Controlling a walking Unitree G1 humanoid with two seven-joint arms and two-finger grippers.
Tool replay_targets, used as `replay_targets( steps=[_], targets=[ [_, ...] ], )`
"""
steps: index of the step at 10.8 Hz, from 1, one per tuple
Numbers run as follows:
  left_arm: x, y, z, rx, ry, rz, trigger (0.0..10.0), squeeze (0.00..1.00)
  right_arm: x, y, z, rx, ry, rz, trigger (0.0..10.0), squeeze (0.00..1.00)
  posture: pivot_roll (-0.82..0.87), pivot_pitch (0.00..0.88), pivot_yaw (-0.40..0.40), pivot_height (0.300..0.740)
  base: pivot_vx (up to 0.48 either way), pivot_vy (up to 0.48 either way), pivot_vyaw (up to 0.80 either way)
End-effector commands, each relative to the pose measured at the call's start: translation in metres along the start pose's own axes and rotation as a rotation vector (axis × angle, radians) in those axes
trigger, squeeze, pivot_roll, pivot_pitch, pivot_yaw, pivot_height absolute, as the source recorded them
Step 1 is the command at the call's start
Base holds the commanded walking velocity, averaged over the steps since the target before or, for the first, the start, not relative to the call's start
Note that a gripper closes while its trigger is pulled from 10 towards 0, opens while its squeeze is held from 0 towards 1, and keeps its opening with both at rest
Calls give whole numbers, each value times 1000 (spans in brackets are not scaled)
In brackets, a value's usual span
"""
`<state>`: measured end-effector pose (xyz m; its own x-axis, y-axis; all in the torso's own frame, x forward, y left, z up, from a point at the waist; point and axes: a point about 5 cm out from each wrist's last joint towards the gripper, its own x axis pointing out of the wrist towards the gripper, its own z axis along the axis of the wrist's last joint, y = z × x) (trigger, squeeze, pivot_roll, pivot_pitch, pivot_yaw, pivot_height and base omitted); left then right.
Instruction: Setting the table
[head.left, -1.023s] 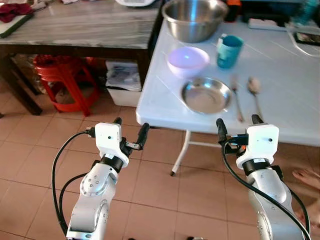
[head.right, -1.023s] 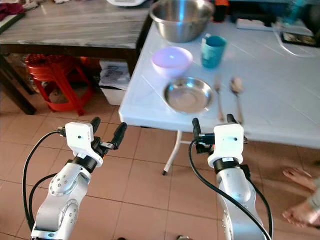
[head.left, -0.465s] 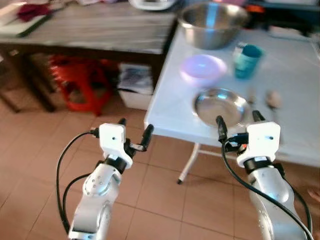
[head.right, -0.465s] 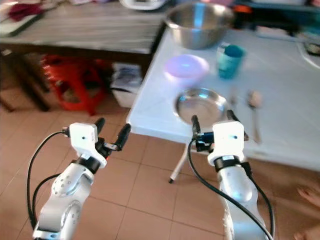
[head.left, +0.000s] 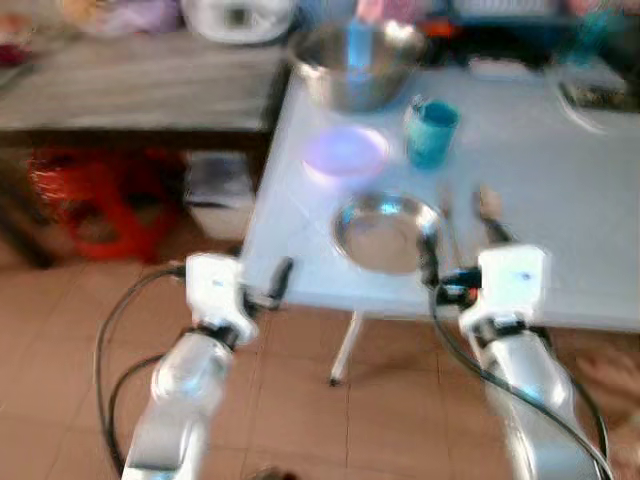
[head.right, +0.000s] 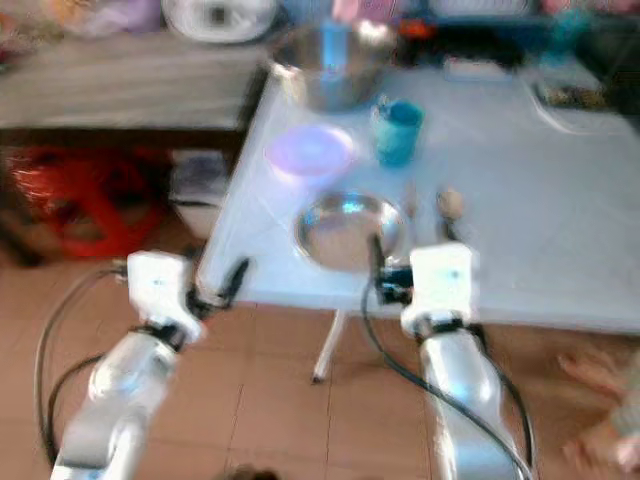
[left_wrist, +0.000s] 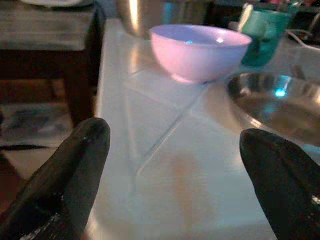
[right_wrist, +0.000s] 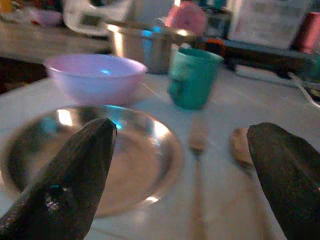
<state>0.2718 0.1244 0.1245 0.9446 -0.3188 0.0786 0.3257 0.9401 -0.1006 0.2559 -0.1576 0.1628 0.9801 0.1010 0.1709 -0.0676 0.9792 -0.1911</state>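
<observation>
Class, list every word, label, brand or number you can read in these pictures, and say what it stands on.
No text can be read.
White box behind the teal cup: markings too blurred to read.
White appliance on the wooden table: dark panel, too blurred to read.

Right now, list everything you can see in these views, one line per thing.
White folding table: one, white, in front of the robot.
Shallow steel plate: one, silver, near the table's front edge.
Pale pink plastic bowl: one, pink, behind the plate.
Teal mug: one, teal, right of the pink bowl.
Large steel mixing bowl: one, silver, at the table's far side.
Fork: one, right of the plate.
Spoon: one, right of the fork.
Wooden table: one, grey-brown, to the left.
Red plastic stool: one, red, under the wooden table.
Left gripper: open, short of the table edge.
Right gripper: open, at the plate's near rim.
</observation>
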Motion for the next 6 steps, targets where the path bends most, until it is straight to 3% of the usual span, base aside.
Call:
replay_targets(
  steps=[1, 3, 6],
  targets=[
    [1, -6, 1, -6, -2, -24, 10000, 0, -1, -4, 2, -6, -10, -12, 10000, 0, -138, 170, 69, 740, 251, 0, 0],
    [0, -7, 1, -19, -9, -17, 10000, 0, -2, -2, 3, -2, -9, -6, 10000, 0, -137, 177, 70, 740, 146, 0, 0],
    [-9, 6, 3, 59, -29, 40, 10000, 0, -3, 0, 4, 3, -15, 18, 10000, 0, -137, 186, 69, 740, 0, 0, 0]
  ],
)
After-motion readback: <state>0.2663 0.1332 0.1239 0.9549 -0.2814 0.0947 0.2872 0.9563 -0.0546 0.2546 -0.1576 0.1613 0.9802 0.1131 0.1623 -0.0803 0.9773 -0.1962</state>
